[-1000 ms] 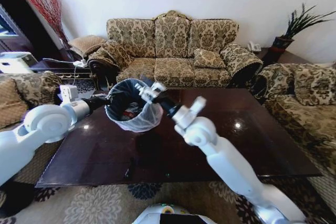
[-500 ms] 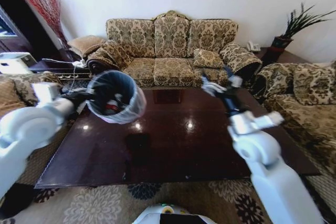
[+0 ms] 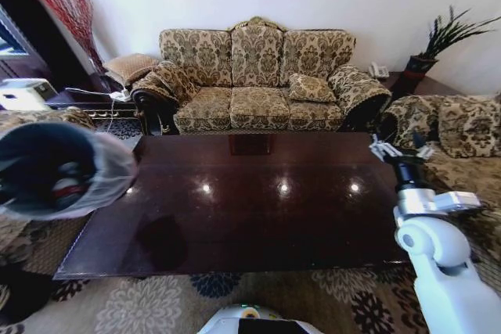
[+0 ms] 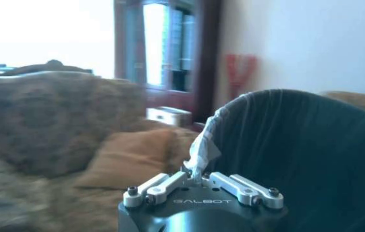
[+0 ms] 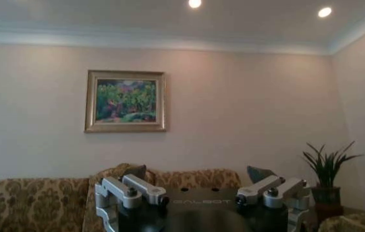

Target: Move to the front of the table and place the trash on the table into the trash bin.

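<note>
The trash bin (image 3: pixel 59 170) hung in the air off the left end of the table (image 3: pixel 258 209), tipped so that its dark mouth faced the head camera, with its translucent white liner folded over the rim and some trash (image 3: pixel 69 185), a bit of red and white, lying inside it. In the left wrist view the left gripper (image 4: pixel 201 186) had its fingers closed tight on a bunched fold of the liner at the bin's rim (image 4: pixel 203 145), so the bin was carried by that pinch, with the dark bin wall rising just beyond the fingers. The glossy dark tabletop showed ceiling-light reflections and the bin's faint shadow near its left front corner. The right gripper (image 3: pixel 395 149) was raised past the table's right end, near the patterned armchair (image 3: pixel 462 134), and in the right wrist view its fingers (image 5: pixel 127 189) stood wide apart, holding nothing, pointing toward the wall with the framed painting (image 5: pixel 125 100) and the potted plant (image 5: pixel 327 166); a patterned sofa (image 3: pixel 258 72) stood behind the table
</note>
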